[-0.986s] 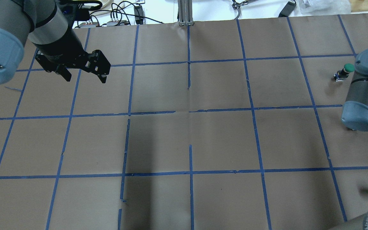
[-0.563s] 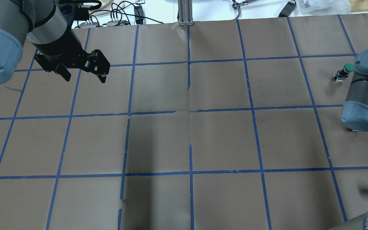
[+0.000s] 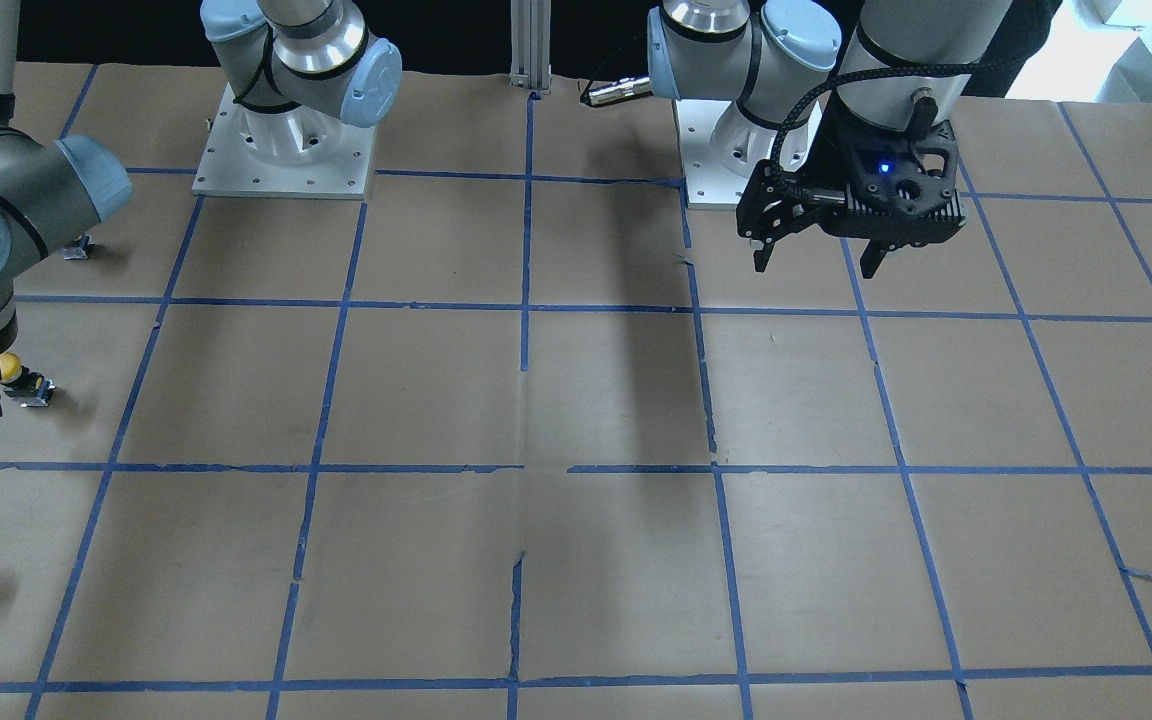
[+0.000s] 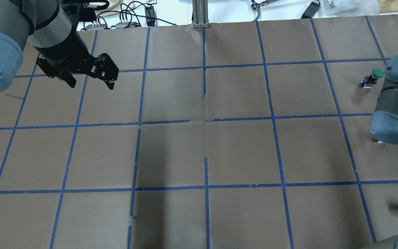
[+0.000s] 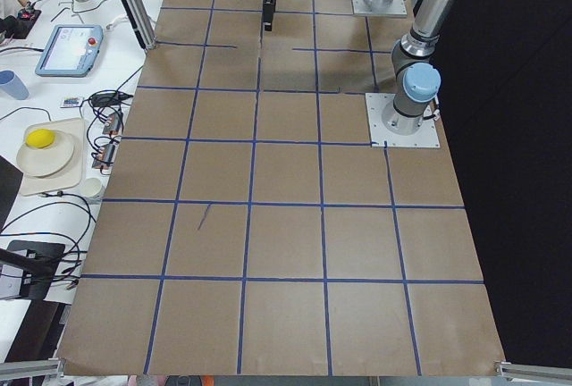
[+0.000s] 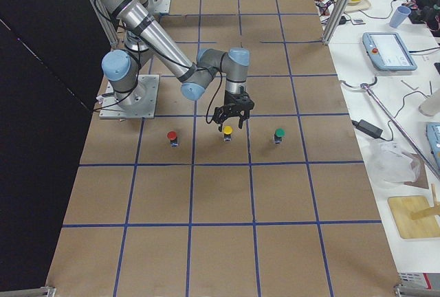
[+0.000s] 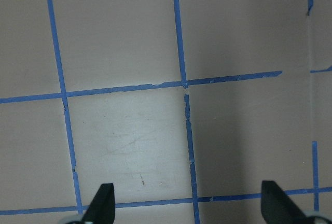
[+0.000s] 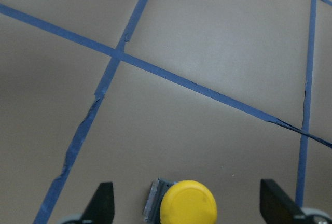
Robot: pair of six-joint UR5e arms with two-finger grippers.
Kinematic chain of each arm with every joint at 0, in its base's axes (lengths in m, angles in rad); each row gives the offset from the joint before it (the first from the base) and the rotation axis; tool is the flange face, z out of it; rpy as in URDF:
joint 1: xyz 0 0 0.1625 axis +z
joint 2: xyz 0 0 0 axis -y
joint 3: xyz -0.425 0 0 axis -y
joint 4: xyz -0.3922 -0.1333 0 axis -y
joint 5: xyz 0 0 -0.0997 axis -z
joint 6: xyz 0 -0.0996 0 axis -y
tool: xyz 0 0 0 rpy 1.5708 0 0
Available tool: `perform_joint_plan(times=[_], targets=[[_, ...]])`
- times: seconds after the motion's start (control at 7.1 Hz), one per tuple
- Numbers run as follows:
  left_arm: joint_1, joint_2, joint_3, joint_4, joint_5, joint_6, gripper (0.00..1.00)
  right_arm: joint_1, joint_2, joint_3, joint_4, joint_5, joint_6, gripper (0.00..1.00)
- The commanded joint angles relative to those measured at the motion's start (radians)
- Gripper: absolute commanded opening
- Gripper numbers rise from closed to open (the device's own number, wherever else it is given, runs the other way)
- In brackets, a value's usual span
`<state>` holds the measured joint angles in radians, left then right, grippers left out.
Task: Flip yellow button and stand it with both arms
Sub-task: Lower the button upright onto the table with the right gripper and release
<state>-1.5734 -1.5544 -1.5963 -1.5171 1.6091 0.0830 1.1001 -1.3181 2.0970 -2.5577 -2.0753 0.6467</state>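
Observation:
The yellow button (image 8: 188,203) has a round yellow cap that faces my right wrist camera, with its grey base peeking out on the left. It also shows in the front view (image 3: 9,368) and the right side view (image 6: 227,131); my right arm hides it in the overhead view. My right gripper (image 8: 189,207) is open just above it, one finger on each side and clear of it, as also shown in the right side view (image 6: 232,115). My left gripper (image 4: 91,84) is open and empty, hovering far away over bare paper (image 3: 816,265) (image 7: 189,207).
A green-capped button (image 4: 375,75) stands past the yellow one (image 6: 278,134), and a red-capped button (image 6: 172,136) stands on its near side. The brown paper table cover (image 4: 206,152) carries a blue tape grid. Cables and boxes lie beyond the far edge (image 4: 126,20).
My left gripper has stayed in place in the overhead view. The right arm's elbow joint has shifted a little. My left gripper stays open; my right gripper has opened wider.

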Motion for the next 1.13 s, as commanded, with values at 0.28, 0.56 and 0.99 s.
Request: perform_joint_plan(times=[0.28, 0.56, 0.99], targets=[[-0.002, 0.010, 0.002, -0.003, 0.002, 0.000, 1.00, 0.003, -0.087, -0.060, 0.130, 0.139, -0.307, 1.00], [-0.002, 0.007, 0.001, -0.002, -0.002, 0.000, 1.00, 0.024, -0.141, -0.243, 0.514, 0.272, -0.328, 1.00], [-0.002, 0.007, 0.002, -0.002, -0.005, 0.000, 1.00, 0.171, -0.147, -0.405, 0.792, 0.293, -0.357, 1.00]])
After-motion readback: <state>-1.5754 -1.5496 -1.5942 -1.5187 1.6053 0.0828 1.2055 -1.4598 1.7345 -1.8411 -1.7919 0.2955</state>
